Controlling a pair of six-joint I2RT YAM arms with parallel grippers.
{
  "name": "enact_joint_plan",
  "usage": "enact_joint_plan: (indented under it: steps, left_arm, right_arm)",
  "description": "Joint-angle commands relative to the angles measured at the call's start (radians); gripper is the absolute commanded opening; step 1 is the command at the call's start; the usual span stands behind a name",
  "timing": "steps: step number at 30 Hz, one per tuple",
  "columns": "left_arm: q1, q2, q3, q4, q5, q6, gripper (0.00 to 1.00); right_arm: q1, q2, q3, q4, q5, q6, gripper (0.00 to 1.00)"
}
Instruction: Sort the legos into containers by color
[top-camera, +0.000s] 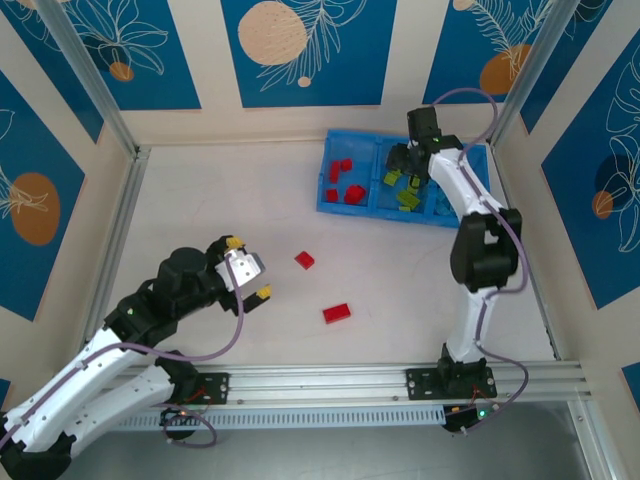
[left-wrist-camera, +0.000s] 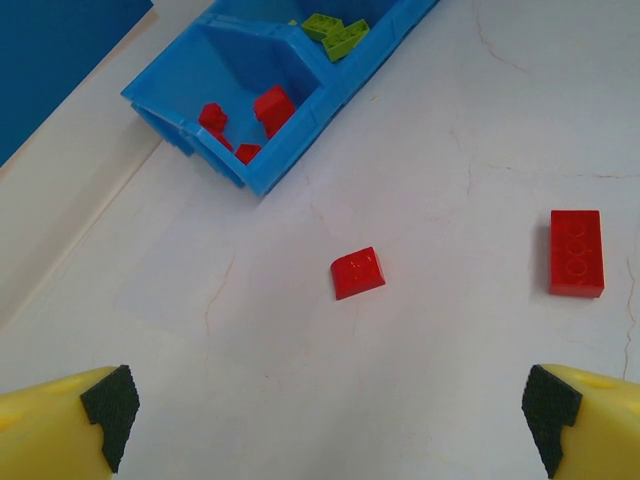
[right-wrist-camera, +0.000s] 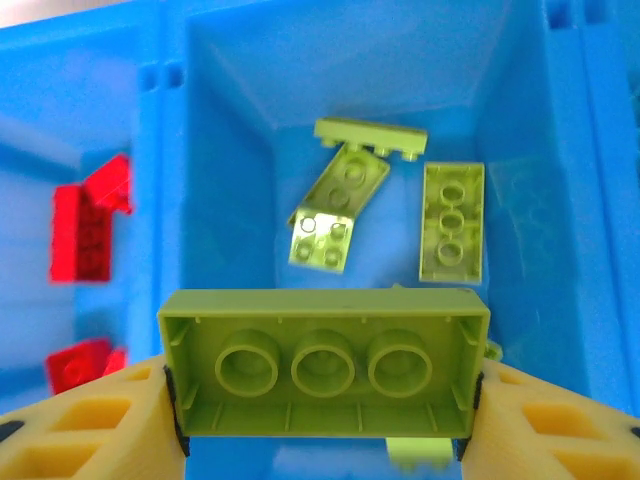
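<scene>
My right gripper is shut on a lime green lego, its pads on the brick's two short ends and the hollow underside facing the camera. It hangs over the middle compartment of the blue containers, where several green legos lie. Red legos sit in the left compartment. On the table lie a small red sloped lego and a longer red lego. My left gripper is open above bare table, short of both.
The blue bin stands at the back right, close to the rear wall. A metal rail runs along the near edge. White table stretches between the left gripper and the two red bricks.
</scene>
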Motion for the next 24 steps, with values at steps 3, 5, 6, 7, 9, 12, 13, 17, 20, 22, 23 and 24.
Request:
enact_joint_plan:
  steps: [3, 5, 6, 7, 9, 12, 13, 17, 20, 22, 23, 24]
  left_arm:
    - [0.011, -0.003, 0.007, -0.008, 0.020, 0.009, 1.00]
    - [0.011, 0.004, 0.007, -0.003, 0.022, 0.000, 1.00]
    - [0.011, 0.006, 0.007, 0.004, 0.022, -0.005, 1.00]
    - [0.011, 0.010, 0.003, 0.016, 0.026, -0.010, 1.00]
    - [0.013, 0.030, -0.006, 0.037, 0.038, -0.028, 1.00]
    - [0.014, 0.114, 0.025, 0.016, 0.074, -0.097, 1.00]
    - [0.014, 0.155, 0.055, -0.005, 0.074, -0.151, 1.00]
    - [0.014, 0.382, 0.260, -0.187, 0.058, -0.396, 1.00]
    - [0.015, 0.526, 0.364, -0.247, 0.024, -0.517, 0.98]
    - [0.016, 0.590, 0.374, -0.204, 0.018, -0.557, 0.96]
    - [0.015, 0.623, 0.374, -0.174, 0.009, -0.569, 0.95]
    - [0.016, 0.654, 0.376, -0.147, -0.006, -0.578, 0.95]
  right_arm:
    - [-0.031, 0.146, 0.261, -0.190, -0.021, -0.027, 0.73]
    - [-0.023, 0.155, 0.309, -0.237, -0.031, -0.032, 0.81]
    - [-0.017, 0.146, 0.315, -0.250, -0.031, -0.034, 0.83]
    - [-0.007, 0.128, 0.308, -0.260, -0.029, -0.037, 0.85]
    - [0.011, 0.070, 0.260, -0.257, -0.023, -0.038, 0.87]
    - [0.033, -0.050, 0.150, -0.246, -0.034, -0.021, 0.87]
    - [0.044, -0.104, 0.099, -0.239, -0.042, -0.014, 0.87]
    - [0.109, -0.361, -0.121, -0.206, -0.088, 0.020, 0.87]
    - [0.187, -0.567, -0.282, -0.182, -0.154, 0.042, 0.87]
    - [0.255, -0.685, -0.374, -0.181, -0.211, 0.048, 0.87]
    - [0.296, -0.737, -0.416, -0.181, -0.246, 0.047, 0.88]
    - [0.330, -0.776, -0.449, -0.187, -0.272, 0.048, 0.88]
